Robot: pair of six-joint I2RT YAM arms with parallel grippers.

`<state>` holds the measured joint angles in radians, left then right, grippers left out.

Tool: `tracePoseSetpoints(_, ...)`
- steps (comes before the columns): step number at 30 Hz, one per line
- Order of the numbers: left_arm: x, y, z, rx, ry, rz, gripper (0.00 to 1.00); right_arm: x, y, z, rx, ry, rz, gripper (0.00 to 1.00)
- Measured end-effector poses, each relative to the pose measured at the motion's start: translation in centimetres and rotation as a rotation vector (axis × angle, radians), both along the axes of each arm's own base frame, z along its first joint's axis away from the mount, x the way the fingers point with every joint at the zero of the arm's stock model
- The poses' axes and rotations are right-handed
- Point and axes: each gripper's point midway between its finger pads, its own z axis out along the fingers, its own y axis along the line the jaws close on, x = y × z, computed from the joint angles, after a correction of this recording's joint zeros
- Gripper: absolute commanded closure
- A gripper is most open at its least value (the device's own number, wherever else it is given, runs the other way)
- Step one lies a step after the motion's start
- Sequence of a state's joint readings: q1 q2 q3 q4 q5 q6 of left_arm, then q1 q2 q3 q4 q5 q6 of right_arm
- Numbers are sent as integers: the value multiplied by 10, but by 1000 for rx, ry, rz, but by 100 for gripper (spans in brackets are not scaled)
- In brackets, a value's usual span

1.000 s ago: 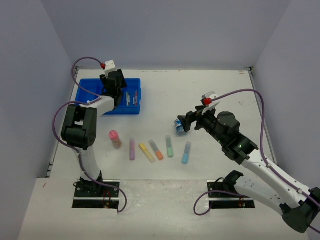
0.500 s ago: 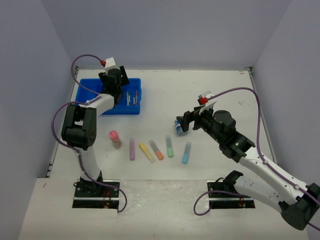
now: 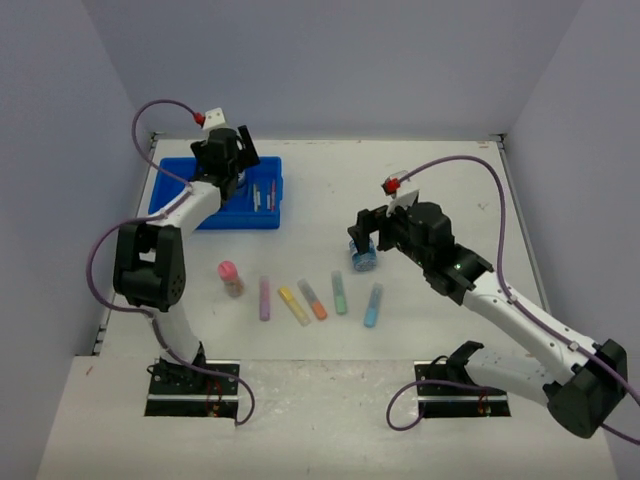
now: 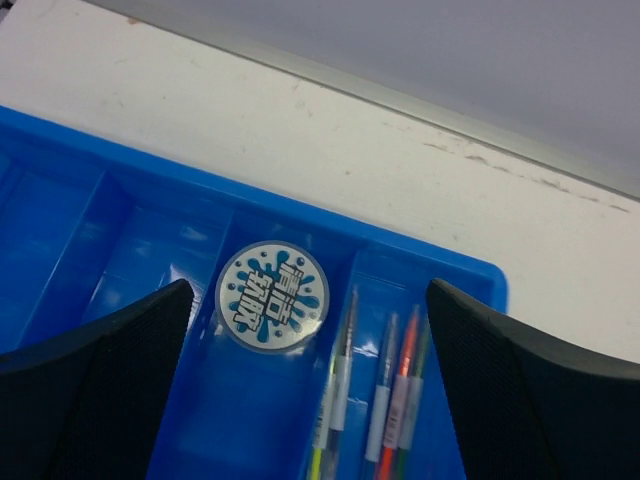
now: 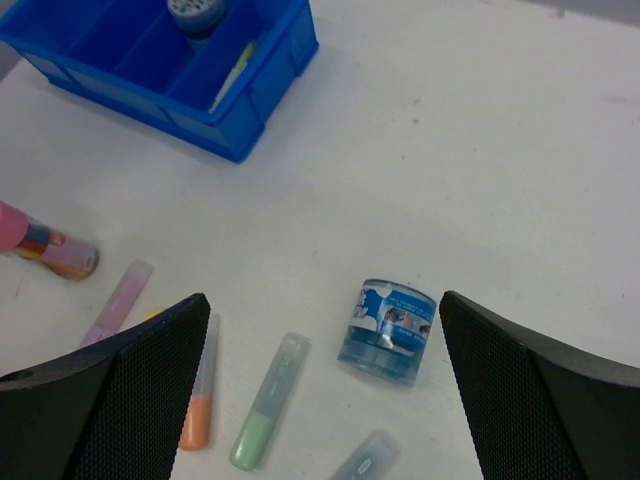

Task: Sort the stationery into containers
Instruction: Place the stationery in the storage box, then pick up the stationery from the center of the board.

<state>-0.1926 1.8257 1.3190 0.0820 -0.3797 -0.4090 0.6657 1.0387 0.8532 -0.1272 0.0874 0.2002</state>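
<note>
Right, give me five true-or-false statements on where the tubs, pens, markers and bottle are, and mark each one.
1. One tub sits in the tray. True.
2. The pens share that tub's compartment. False: they lie in the compartment next to it.
3. The right gripper is shut on the second tub. False: it is open, and that tub rests on the table below it.
4. All five markers lie on the table. True.
5. The bottle is in the tray. False: it is on the table, beside the row of markers.
</note>
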Motion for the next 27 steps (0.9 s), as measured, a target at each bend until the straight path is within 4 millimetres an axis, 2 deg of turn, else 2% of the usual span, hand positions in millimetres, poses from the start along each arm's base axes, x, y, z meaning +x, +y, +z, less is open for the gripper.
tracePoseSetpoints(2,-12,-6,27,-59,-13,-38,0,11,0,-15,-25,76,-33,1)
tracePoseSetpoints(4,-30,-8,64,-120,-65,-63,0,21,-1,-31,-52,154,-67,1)
tracePoseSetpoints(8,-91,-7,135,-227,-220,-105,0,24,-9,-61,-105,297,-143,3)
tracePoseSetpoints(10,-118,-8,154,-262,-278,-133,0,20,-14,-69,-119,342,-175,4)
tracePoseSetpoints(12,-142,-12,162,-295,-325,-172,0,16,-20,-75,-125,375,-211,4)
tracePoseSetpoints(13,-152,-16,161,-310,-338,-196,0,14,-22,-78,-126,391,-226,4)
tracePoseSetpoints(16,-171,-35,140,-344,-304,-283,0,13,-21,-87,-120,427,-253,3)
tracePoseSetpoints(18,-175,-62,127,-342,-254,-364,0,10,-19,-97,-122,441,-270,2)
tracePoseSetpoints(22,-178,-139,103,-287,-133,-569,0,-7,-23,-121,-131,469,-283,1)
tracePoseSetpoints(24,-184,-171,88,-255,-79,-651,0,-14,-31,-122,-122,467,-308,1)
tracePoseSetpoints(27,-194,-200,60,-193,5,-726,0,-14,-52,-101,-76,409,-419,1)
